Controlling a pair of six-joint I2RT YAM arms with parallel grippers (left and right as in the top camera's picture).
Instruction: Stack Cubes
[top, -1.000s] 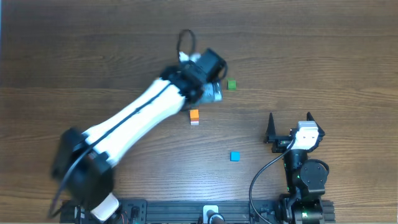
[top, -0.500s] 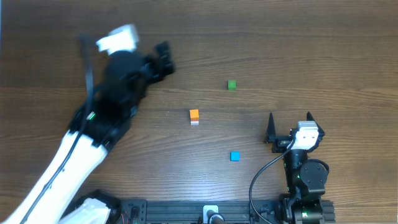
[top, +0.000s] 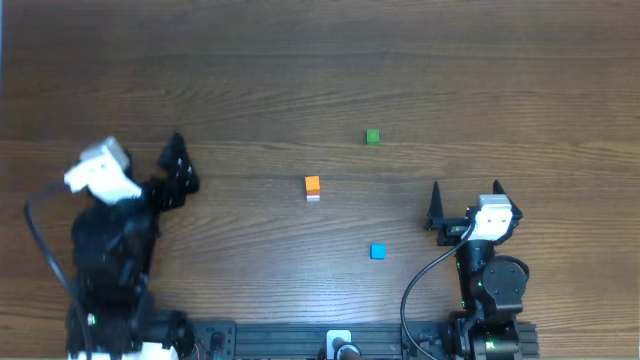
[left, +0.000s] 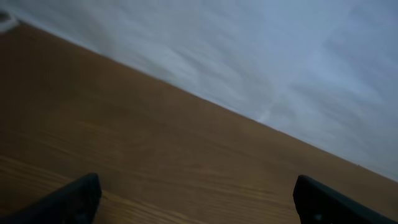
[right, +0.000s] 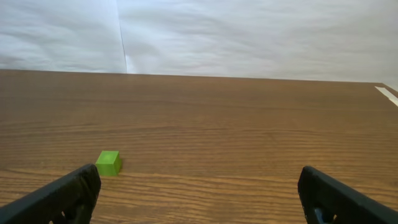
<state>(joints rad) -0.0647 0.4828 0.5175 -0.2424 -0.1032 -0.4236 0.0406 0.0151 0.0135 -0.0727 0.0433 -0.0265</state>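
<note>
My right gripper (top: 466, 190) sits close to its base, fingers spread wide. My left gripper (top: 180, 168), at the left side of the wooden table (top: 520, 70), is spread just as wide. Nearest me lies the blue cube (top: 377, 251). Farther out, the orange cube (top: 312, 183) rests on the white cube (top: 313, 196). Beyond them stands the green cube (top: 373, 136), well apart. Past the table's far edge hangs a plain white backdrop (right: 249, 37).

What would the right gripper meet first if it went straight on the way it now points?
Probably nothing: the right gripper faces bare table; the green cube lies aside of its line.
</note>
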